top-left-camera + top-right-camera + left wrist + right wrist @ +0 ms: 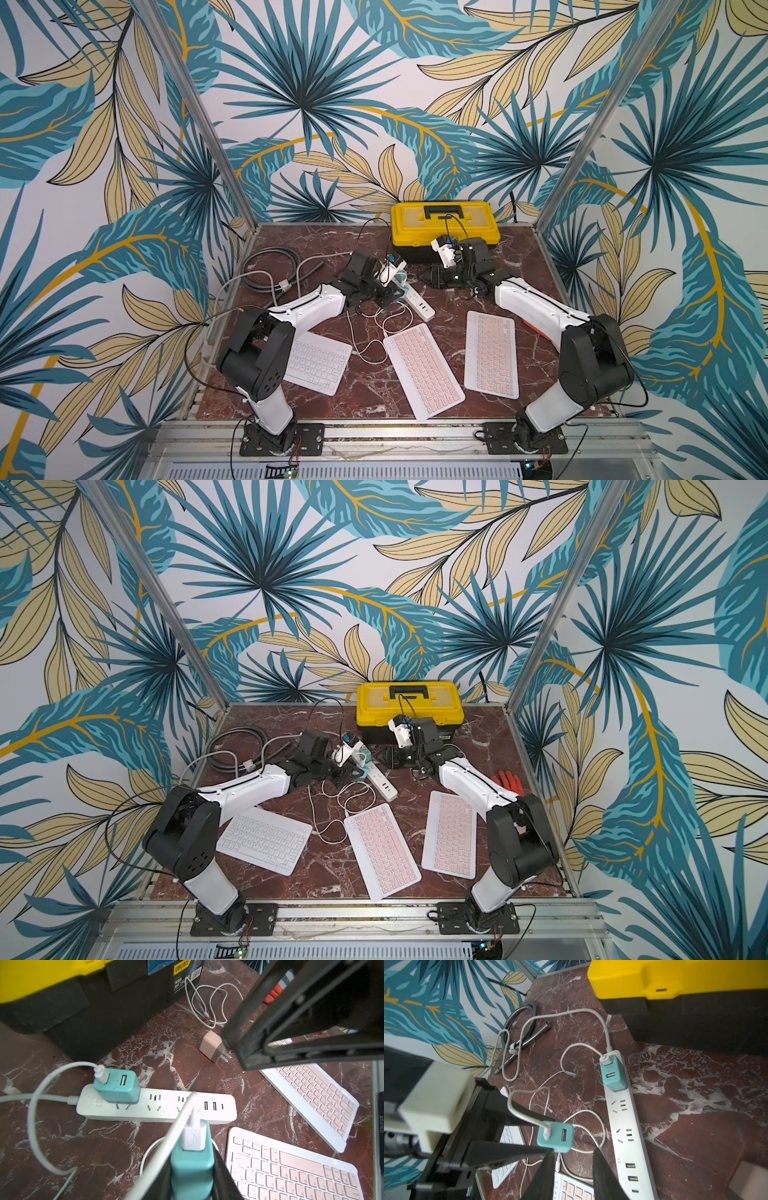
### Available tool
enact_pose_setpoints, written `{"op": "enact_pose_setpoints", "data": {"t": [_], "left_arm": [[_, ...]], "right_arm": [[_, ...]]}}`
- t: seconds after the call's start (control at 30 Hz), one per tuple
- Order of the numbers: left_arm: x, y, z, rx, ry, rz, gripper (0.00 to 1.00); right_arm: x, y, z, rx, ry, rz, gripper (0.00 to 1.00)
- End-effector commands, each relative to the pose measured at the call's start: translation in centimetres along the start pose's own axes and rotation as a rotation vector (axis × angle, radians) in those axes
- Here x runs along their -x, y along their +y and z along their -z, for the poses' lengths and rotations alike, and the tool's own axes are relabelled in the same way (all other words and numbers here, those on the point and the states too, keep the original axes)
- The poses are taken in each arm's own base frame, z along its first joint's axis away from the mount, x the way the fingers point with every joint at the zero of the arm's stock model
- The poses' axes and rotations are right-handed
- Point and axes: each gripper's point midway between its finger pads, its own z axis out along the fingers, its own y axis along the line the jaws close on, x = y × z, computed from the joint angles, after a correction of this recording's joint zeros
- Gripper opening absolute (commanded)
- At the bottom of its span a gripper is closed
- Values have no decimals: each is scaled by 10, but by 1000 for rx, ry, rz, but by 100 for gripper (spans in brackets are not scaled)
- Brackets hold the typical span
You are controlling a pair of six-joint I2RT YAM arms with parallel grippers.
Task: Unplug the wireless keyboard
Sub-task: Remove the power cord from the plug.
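Three keyboards (318, 363) (424, 370) (491, 359), two teal chargers (116, 1088) (192, 1165); left claw (550, 1135) grips one, right claw (573, 1159) parted

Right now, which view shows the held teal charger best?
Right wrist view: the teal charger shows nearly whole, USB face out, in the left pincer. Left wrist view crops it; both top views show a teal speck.

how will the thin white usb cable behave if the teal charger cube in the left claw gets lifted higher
Likely floppy: the thin white usb cable sags and curls in loose loops on the red marbled table. Probably light, so it should trail behind the teal charger cube in the left claw.
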Motion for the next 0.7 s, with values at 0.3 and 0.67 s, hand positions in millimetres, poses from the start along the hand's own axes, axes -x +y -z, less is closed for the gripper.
{"op": "enact_pose_setpoints", "data": {"t": [0.3,0.67], "left_arm": [[24,-6,4,-6,-51,36,0],[27,-7,4,4,-54,52,0]], "right_arm": [[7,31,-18,146,-124,-111,41],[-2,24,-37,119,-130,-163,36]]}}
